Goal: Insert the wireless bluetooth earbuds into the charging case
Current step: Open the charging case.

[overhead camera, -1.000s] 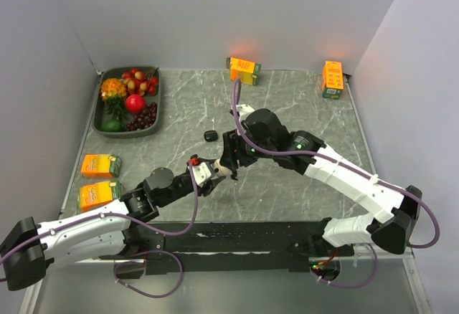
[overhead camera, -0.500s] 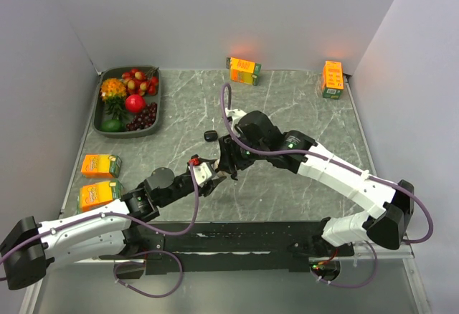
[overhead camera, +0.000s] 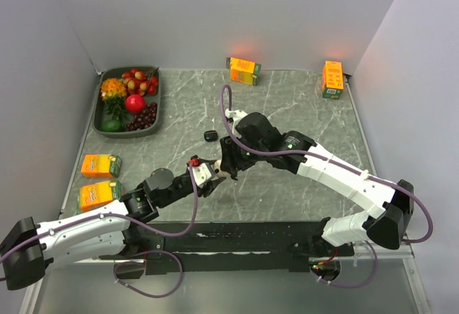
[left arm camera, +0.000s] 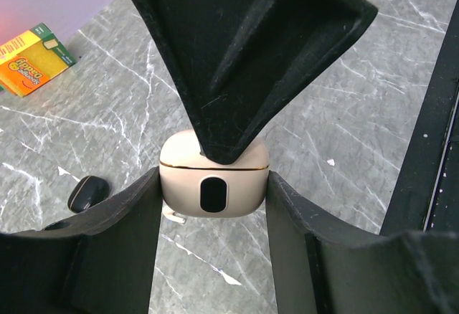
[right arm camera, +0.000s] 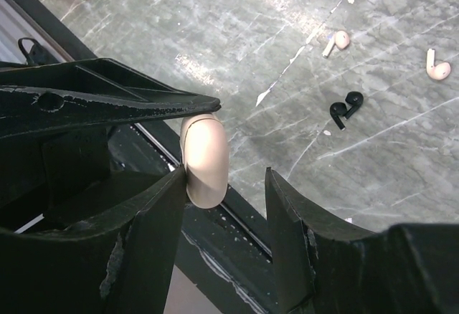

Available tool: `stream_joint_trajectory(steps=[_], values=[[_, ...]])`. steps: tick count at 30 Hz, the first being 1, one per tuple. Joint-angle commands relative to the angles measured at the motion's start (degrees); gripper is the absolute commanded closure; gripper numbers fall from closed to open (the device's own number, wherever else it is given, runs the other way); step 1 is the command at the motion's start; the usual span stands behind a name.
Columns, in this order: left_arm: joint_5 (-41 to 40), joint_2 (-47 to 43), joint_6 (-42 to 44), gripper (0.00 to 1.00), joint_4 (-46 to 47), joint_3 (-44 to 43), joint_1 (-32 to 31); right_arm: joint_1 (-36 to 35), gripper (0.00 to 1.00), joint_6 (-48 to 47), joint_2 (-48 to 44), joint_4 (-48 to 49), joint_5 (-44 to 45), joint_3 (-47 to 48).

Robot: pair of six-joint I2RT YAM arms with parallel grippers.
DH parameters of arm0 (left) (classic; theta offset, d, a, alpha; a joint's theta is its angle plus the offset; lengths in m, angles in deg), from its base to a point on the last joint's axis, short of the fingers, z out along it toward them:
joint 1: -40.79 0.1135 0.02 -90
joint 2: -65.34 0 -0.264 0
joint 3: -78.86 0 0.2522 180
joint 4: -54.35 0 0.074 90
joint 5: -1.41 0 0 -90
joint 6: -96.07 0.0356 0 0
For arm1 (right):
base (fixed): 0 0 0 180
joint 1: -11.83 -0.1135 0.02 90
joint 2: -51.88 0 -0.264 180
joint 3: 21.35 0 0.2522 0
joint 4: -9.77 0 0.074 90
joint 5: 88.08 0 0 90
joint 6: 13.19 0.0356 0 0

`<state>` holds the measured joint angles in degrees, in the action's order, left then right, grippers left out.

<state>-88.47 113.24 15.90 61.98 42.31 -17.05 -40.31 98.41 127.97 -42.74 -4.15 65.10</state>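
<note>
The grey marbled table (overhead camera: 301, 113) carried everything. The left arm (overhead camera: 86, 228) reached in from the near left corner and the right arm (overhead camera: 344, 178) from the near right, and their tips met just near of the table's middle.

A dark tray (overhead camera: 129, 133) of mixed fruit sat at the far left. Four orange juice cartons lay around the edges: one at the far middle (overhead camera: 244, 71), one in the far right corner (overhead camera: 332, 79), and two side by side at the near left (overhead camera: 100, 165) (overhead camera: 98, 194). A small black case (overhead camera: 209, 135) rested on the table just beyond the grippers.

The left gripper (left arm camera: 213, 185) was clamped on the beige charging case (right arm camera: 206, 158), one finger against each side, holding it above the table. A thin gold seam ran across the case's upper front.

The right gripper (right arm camera: 226, 178) straddled the same case with its jaws apart. One finger touched the case and the other stood clear of it.

The earbuds lay loose on the table, well apart from the case: one whitish earbud (right arm camera: 336, 41), a second whitish earbud (right arm camera: 436, 67) off to its side, and two black earbuds (right arm camera: 345, 106) near them.
</note>
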Motion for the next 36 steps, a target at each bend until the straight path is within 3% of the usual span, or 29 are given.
stream_joint_trajectory(steps=[1, 16, 27, 36], values=[[0.06, -1.93, 0.02, 0.99, 2.78, -2.53, -0.60, 1.16, 0.45, 0.19, 0.11, -1.86, 3.07, -0.53], [-0.03, -2.64, 0.20, 0.99, 2.43, -2.26, -0.87, 4.77, 0.45, 0.63, -2.44, -1.51, 2.90, -3.25], [-3.28, -4.39, -1.03, 0.99, 7.34, 0.89, -0.95, 4.94, 0.46, 3.27, -11.14, 5.00, -2.37, -2.73], [-3.64, -5.27, -1.30, 0.99, 7.97, 0.99, -1.04, 5.64, 0.35, 6.25, -8.86, 9.38, -11.86, -3.51]])
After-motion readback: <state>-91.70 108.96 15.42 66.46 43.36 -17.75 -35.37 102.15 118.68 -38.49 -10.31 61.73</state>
